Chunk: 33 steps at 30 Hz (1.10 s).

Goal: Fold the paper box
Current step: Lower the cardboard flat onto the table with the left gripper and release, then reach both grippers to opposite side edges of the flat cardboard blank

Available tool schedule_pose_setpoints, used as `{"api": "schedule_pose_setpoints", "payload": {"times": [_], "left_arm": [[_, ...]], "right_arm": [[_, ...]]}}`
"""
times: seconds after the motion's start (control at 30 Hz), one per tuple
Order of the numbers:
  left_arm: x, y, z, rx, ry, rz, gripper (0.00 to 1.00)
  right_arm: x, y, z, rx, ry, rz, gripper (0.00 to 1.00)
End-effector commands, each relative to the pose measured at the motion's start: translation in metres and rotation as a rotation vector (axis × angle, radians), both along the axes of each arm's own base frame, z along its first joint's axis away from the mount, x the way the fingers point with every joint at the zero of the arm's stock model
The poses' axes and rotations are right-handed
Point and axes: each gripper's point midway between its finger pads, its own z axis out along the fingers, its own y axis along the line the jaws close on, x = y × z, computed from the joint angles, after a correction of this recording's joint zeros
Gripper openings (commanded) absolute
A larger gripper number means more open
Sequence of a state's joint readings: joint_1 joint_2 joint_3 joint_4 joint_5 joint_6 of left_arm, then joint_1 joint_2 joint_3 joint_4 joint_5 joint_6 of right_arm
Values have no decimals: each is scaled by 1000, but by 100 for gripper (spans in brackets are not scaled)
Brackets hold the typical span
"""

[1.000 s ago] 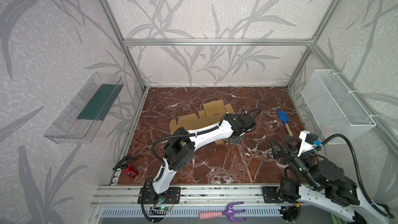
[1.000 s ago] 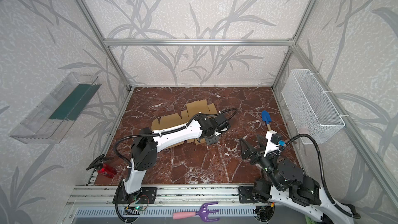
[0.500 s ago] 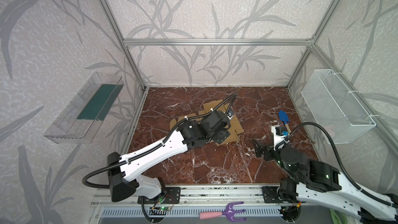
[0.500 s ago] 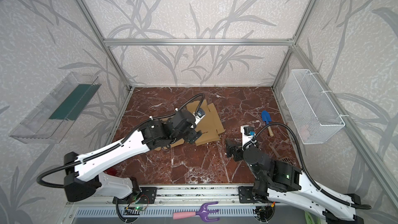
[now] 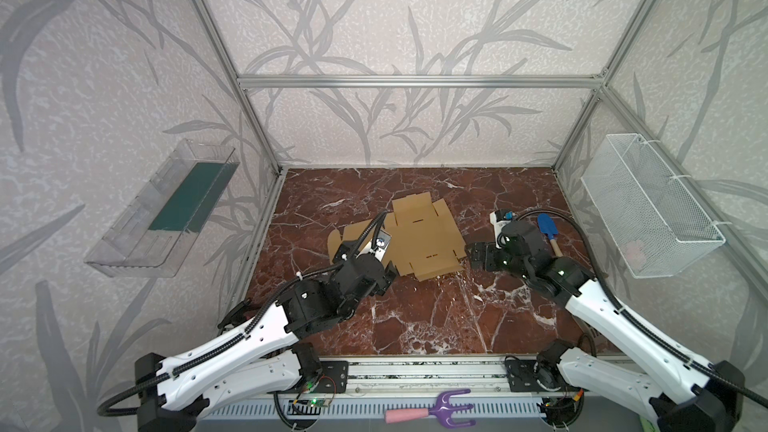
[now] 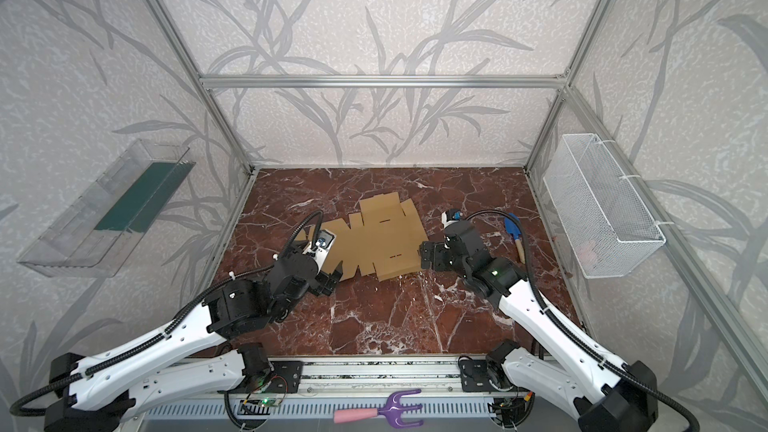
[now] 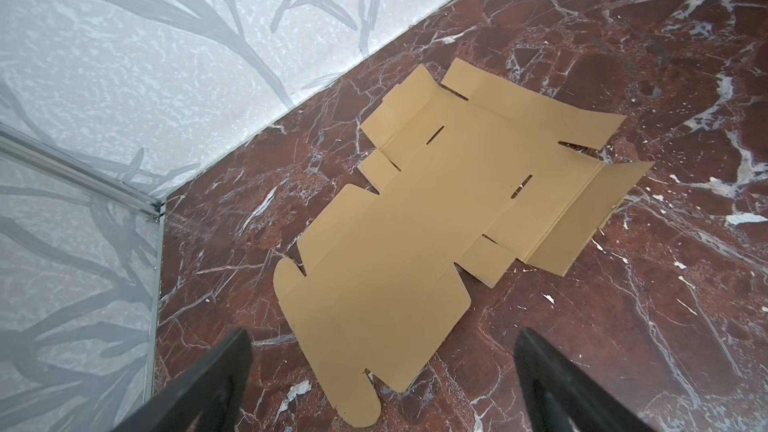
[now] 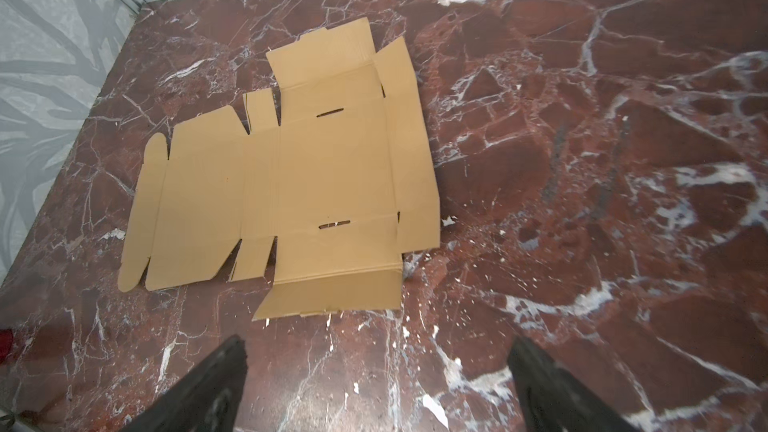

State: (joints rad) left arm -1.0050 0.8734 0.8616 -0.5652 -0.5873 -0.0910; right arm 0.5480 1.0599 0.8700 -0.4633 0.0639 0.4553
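Black, wedge-shaped fingers (image 7: pixel 216 371) of the left gripper (image 7: pixel 382 340) stand spread to their widest and hold nothing. Those of the right gripper (image 8: pixel 378 344) are likewise wide apart and empty. Directly ahead of both pairs the paper box (image 7: pixel 415 222) lies unfolded and nearly flat, a tan cardboard sheet that neither pair touches. From the left fingers its long axis runs away and ahead, slightly slantwise. The rounded-tab end is nearest and, in the left wrist view, reaches into the gap between the tips, so this gripper seems to hang over that end. From the right fingers the same axis runs crosswise: a side flap (image 8: pixel 332 297) lies just ahead of the tips, creased and apparently a little lifted. In both top views each gripper sits just beside an edge of the sheet, on opposite sides of it, and the left is judged marginally nearer. The coming fold therefore probably turns on raising whichever flap each gripper faces. Beneath lies a hard red-brown marble table (image 5: pixel 415 317), white-veined and flecked with pale chips. Farther out, a blue trowel (image 5: pixel 545 226) lies behind the right gripper. A wire basket (image 5: pixel 648 205) and a clear tray (image 5: pixel 162 218) hang on the pale leaf-patterned walls (image 5: pixel 374 14), and a purple rake (image 5: pixel 451 407) lies by the front rail (image 5: pixel 415 371).
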Motion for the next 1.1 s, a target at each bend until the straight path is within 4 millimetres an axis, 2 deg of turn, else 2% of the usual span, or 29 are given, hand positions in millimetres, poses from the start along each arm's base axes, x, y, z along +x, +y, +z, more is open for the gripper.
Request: {"api": "schedule_pose_setpoints", "payload": {"times": [0.0, 0.13, 0.27, 0.43, 0.63, 0.7, 1.07], "left_arm": [[9, 3, 16, -51, -71, 55, 99], [10, 7, 18, -27, -84, 74, 99], [9, 8, 18, -41, -90, 66, 99], [9, 7, 17, -39, -86, 61, 99], [9, 5, 15, -39, -86, 51, 99], [9, 4, 14, -38, -85, 48, 99], [9, 3, 15, -38, -96, 44, 99]], "right_arm": [[30, 10, 0, 18, -3, 59, 96], [59, 10, -22, -12, 25, 65, 91], [80, 22, -36, -34, 22, 109, 89], [105, 33, -57, -67, 41, 151, 78], [135, 32, -77, 35, 67, 165, 67], [140, 33, -92, 55, 111, 173, 66], [152, 38, -135, 43, 197, 211, 65]]}}
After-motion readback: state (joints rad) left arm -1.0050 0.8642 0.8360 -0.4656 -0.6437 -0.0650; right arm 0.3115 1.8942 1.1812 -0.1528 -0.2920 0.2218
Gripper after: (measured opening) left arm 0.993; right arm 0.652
